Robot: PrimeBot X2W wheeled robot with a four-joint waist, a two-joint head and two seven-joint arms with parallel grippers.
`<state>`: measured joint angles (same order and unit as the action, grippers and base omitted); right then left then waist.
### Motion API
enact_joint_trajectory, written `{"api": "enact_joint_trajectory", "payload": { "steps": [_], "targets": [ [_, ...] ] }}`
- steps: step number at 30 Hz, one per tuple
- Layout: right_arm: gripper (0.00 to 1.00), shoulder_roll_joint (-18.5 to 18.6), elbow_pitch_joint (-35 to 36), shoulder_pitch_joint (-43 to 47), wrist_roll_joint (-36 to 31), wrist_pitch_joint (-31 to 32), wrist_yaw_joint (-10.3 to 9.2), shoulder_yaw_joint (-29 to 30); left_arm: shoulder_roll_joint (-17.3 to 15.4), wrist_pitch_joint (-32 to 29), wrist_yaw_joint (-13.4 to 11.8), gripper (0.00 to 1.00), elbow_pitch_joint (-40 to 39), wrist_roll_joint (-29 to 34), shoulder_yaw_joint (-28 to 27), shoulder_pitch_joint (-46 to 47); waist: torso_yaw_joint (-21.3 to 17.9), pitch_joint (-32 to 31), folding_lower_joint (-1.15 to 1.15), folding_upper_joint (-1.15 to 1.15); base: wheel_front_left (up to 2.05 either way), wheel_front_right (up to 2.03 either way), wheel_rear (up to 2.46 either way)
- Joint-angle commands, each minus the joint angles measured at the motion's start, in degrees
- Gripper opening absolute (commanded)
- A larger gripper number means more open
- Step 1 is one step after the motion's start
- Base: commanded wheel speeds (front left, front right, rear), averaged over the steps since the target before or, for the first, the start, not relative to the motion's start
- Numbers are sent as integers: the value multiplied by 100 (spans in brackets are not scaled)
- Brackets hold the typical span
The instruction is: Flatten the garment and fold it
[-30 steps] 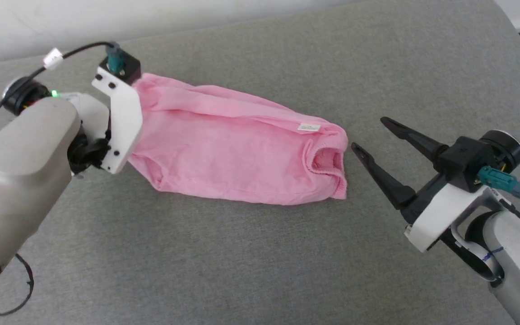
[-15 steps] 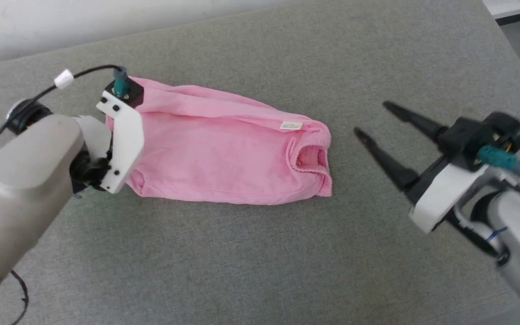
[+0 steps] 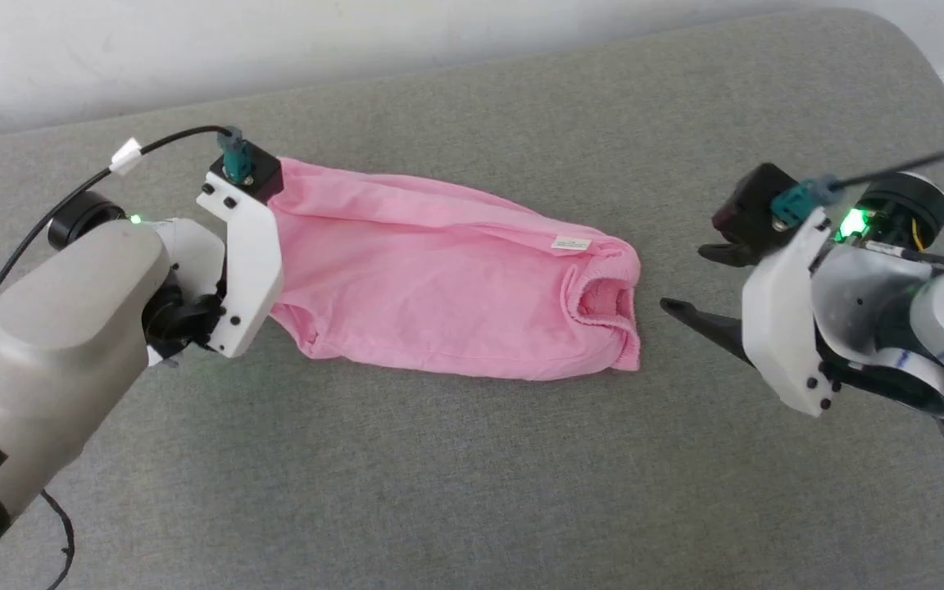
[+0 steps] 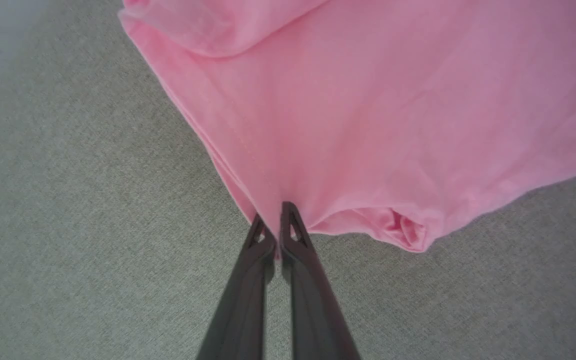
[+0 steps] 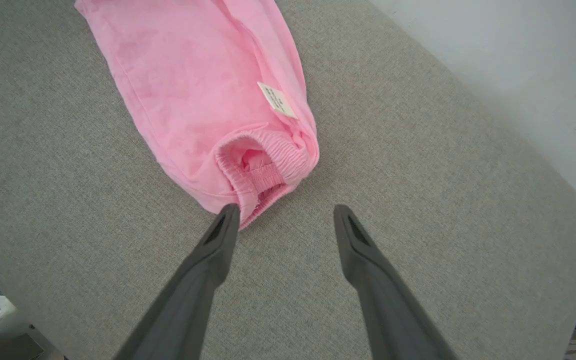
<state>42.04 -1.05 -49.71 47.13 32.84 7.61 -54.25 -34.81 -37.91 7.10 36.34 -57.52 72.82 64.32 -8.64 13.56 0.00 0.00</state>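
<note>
label [image 5: 277,99]: print too small | garment [image 4: 368,125]: cropped top and right, left wrist view

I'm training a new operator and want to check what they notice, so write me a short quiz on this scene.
1. True or false: the left gripper is shut on the garment's edge.
2. The right gripper is: A open; B shut on the waistband.
3. Fill in: the white label sits near the garment's ___ end.
Key: 1 true; 2 A; 3 waistband.
</note>
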Motion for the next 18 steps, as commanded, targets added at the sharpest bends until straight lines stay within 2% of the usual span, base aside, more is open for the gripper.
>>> {"api": "enact_joint_trajectory", "payload": {
  "steps": [1,5,8,12,18],
  "targets": [
    [100,-99,-150,-123,123,145,-12,-122,-6,61,38,0,-2,-30,27,-120,50,23,0,0,0,0,0],
    [100,-516,-790,-232,579,293,-12,-192,59,152,38,0,8,-39,34,-47,142,143,0,0,0,0,0],
    [100,-769,-1287,-269,670,340,-12,-356,122,196,38,0,16,-15,39,28,214,254,0,0,0,0,0],
    [100,-1109,-2042,-178,778,125,-12,-487,207,293,38,0,40,-12,43,108,318,391,0,0,0,0,0],
    [100,-1451,-2709,92,934,-159,-12,-773,271,410,38,0,78,-52,47,123,424,531,0,0,0,0,0]
  ]
}}
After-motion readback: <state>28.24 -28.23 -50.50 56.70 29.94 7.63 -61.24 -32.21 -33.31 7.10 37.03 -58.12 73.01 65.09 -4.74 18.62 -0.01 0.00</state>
